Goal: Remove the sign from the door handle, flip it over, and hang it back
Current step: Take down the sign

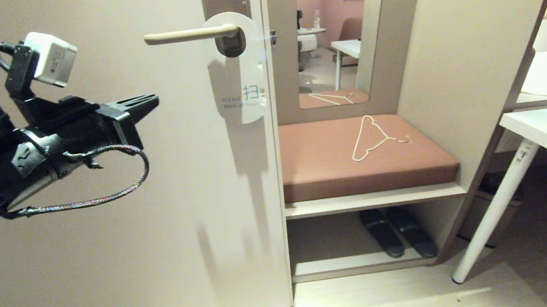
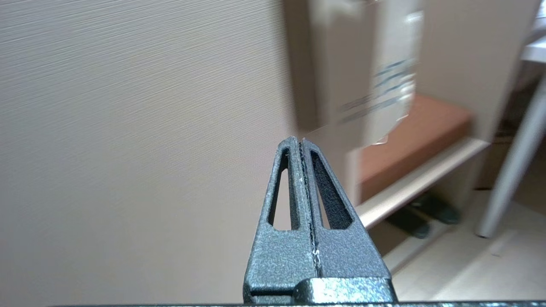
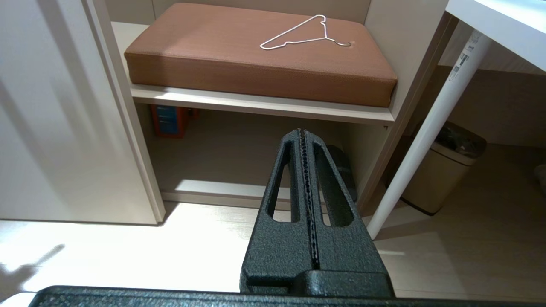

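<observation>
The sign (image 1: pixel 240 71) hangs on the door handle (image 1: pixel 189 34) with its white side outward, grey lettering low on its face, its round hole looped over the handle close to the tall brownish plate (image 1: pixel 225 7). The handle is a slim beige lever lying level, pointing toward the robot's left across the pale door (image 1: pixel 123 213). The left gripper (image 1: pixel 150 101) is raised in front of the door, lower than the handle and off to the left of the sign, clearly apart from both; its fingers are pressed together and carry nothing. In the left wrist view the closed fingertips (image 2: pixel 298 145) point toward the blurred lower end of the sign (image 2: pixel 375 85), with the door surface filling the left part of that view. The right gripper (image 3: pixel 303 133) does not show in the head view; its own wrist view shows its fingers likewise closed flat against each other with nothing between them, aimed about level toward the open shelf under the bench. To the right of the door, a brown cushion (image 1: pixel 344 159) sits on the bench, with a thin white wire clothes hanger (image 1: pixel 372 139) lying on top. A pair of dark slippers (image 1: pixel 396 232) rests on the shelf beneath, and a white table leg (image 1: pixel 495 212) slants down to the floor farther right.
</observation>
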Controlling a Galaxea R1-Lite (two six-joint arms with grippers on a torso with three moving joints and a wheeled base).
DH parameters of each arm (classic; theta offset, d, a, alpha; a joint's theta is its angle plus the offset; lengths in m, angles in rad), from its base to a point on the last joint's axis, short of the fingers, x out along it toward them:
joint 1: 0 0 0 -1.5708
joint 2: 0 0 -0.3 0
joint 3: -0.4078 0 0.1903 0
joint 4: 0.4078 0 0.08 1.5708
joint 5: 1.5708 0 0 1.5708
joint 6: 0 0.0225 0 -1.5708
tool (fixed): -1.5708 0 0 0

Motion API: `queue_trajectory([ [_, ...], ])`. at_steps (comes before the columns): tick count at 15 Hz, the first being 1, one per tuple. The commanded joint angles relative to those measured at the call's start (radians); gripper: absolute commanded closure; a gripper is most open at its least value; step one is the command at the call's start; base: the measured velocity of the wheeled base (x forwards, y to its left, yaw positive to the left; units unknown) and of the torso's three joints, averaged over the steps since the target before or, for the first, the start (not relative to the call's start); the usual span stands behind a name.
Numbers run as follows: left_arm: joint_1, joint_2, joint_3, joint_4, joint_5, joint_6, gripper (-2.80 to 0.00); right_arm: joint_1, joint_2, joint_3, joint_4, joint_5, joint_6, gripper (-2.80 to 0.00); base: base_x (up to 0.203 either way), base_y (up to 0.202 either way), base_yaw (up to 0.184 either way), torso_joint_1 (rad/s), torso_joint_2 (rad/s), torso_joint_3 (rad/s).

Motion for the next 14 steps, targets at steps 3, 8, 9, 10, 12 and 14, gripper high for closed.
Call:
queue_trajectory([
  [3,0.08,-0.081,0.068,-0.006,-0.002,0.0,0.0,0.001,0.001,0.0,0.0,0.0,-0.001,0.0,0.0,0.0,0.0,0.0,0.0,0.0],
  [8,0.105,-0.168,0.158,-0.007,0.004,0.008,0.0,0.001,0.001,0.0,0.0,0.0,-0.001,0.0,0.0,0.0,0.0,0.0,0.0,0.0],
  [9,0.113,-0.184,0.182,-0.007,0.004,0.008,0.0,0.001,0.001,0.0,0.0,0.0,-0.001,0.0,0.0,0.0,0.0,0.0,0.0,0.0],
  [10,0.115,-0.208,0.218,-0.007,0.005,0.006,0.0,0.0,0.001,0.0,0.0,0.0,-0.001,0.0,0.0,0.0,0.0,0.0,0.0,0.0],
  [12,0.125,-0.252,0.304,-0.007,0.007,0.007,0.0,0.001,0.001,0.0,0.0,0.0,-0.001,0.0,0.0,0.0,0.0,0.0,0.0,0.0],
  [14,0.137,-0.298,0.386,-0.007,0.012,0.006,0.0,0.001,0.001,0.0,0.0,0.0,-0.001,0.0,0.0,0.0,0.0,0.0,0.0,0.0],
])
